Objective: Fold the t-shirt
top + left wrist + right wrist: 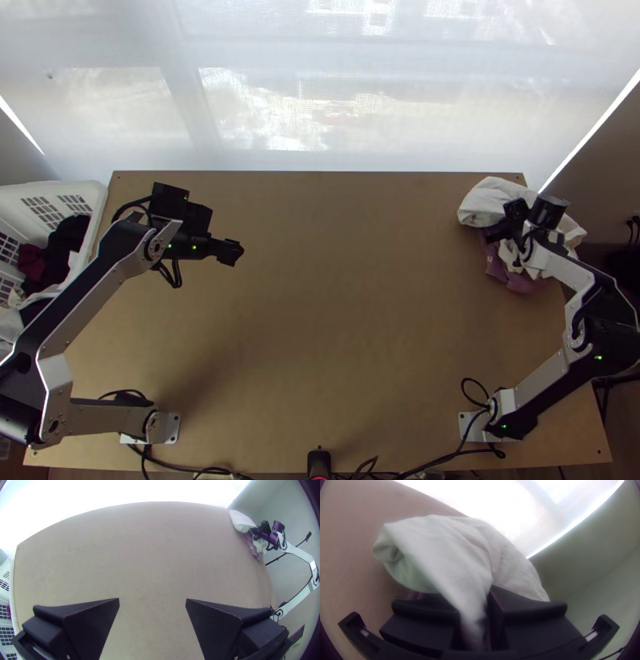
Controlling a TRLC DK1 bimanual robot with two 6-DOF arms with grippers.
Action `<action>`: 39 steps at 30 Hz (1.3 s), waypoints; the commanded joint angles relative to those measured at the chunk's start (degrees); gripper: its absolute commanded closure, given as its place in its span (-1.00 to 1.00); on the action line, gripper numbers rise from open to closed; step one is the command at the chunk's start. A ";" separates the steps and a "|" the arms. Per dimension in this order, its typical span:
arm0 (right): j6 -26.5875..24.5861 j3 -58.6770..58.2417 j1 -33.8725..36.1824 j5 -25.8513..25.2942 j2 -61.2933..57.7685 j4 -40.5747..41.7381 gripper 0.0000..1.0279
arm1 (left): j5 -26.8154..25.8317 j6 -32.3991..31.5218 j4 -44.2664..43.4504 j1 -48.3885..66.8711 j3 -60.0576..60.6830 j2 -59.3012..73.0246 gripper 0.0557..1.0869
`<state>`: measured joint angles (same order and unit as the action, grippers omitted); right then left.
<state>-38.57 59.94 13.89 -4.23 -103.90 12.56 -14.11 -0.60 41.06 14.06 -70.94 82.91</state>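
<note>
While my flat-fingered black left gripper (pixel 230 252) hangs spread above the light wooden table (pixel 344 320), my matching black right gripper (pixel 499 231) pinches the bunched white cloth (pixel 485 201) near the far right corner, crumpled mauve cloth (pixel 520 282) against it.

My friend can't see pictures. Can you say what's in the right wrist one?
The right gripper pinches a bunched white cloth between its two wide black fingers, with much of the cloth bulging out beyond them. Behind are the table and a bright window.
</note>
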 commanded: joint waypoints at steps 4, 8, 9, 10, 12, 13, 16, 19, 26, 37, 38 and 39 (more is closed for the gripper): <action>1.48 -5.10 -3.17 -2.01 0.36 -4.65 0.67 | -0.13 -0.28 0.07 -1.06 0.89 -1.35 -0.89; 4.03 -7.03 -2.38 -1.84 6.43 -7.11 -0.21 | -0.31 -0.72 -0.01 -0.97 1.24 -1.97 -0.89; 5.26 -6.86 -2.11 -1.84 8.36 -8.95 -0.45 | -0.31 -0.81 -0.01 -0.97 1.33 -2.14 -0.89; 7.37 -6.24 -1.85 -1.48 10.47 -11.06 -0.64 | -0.31 -0.98 -0.01 -0.97 1.42 -2.41 -0.89; 10.44 -4.84 -0.97 1.50 15.04 -14.67 -0.80 | -0.31 -1.24 -0.10 -1.06 1.77 -2.93 -0.89; 11.41 -4.22 -0.79 2.03 16.97 -14.93 -0.85 | -0.31 -1.24 -0.19 -1.06 2.12 -3.20 -0.89; 13.25 0.26 -0.88 2.82 19.79 -16.60 -0.86 | -0.31 -1.24 -0.45 -1.23 3.09 -3.46 -0.89; 15.01 6.68 -1.59 3.09 17.32 -17.22 -0.89 | -0.39 -1.42 -0.80 -1.23 4.05 -3.64 -0.89; 17.56 17.84 -2.29 2.91 1.86 -16.95 -0.89 | -0.39 -1.77 -0.54 -1.50 5.63 -5.48 -0.89; 19.67 7.03 0.17 1.68 -9.39 -11.41 -0.89 | -0.31 -0.01 1.74 -4.05 6.34 -6.98 -0.89; 19.67 5.89 0.17 1.68 -9.48 -10.80 -0.89 | -0.31 0.07 1.74 -4.05 6.34 -6.89 -0.89; 19.67 5.01 0.17 1.68 -9.83 -10.71 -0.89 | -0.39 0.07 1.74 -3.96 6.34 -6.89 -0.89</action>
<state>-19.90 70.87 13.32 -2.13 -109.75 -1.32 -14.48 -1.39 42.17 10.72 -64.97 76.44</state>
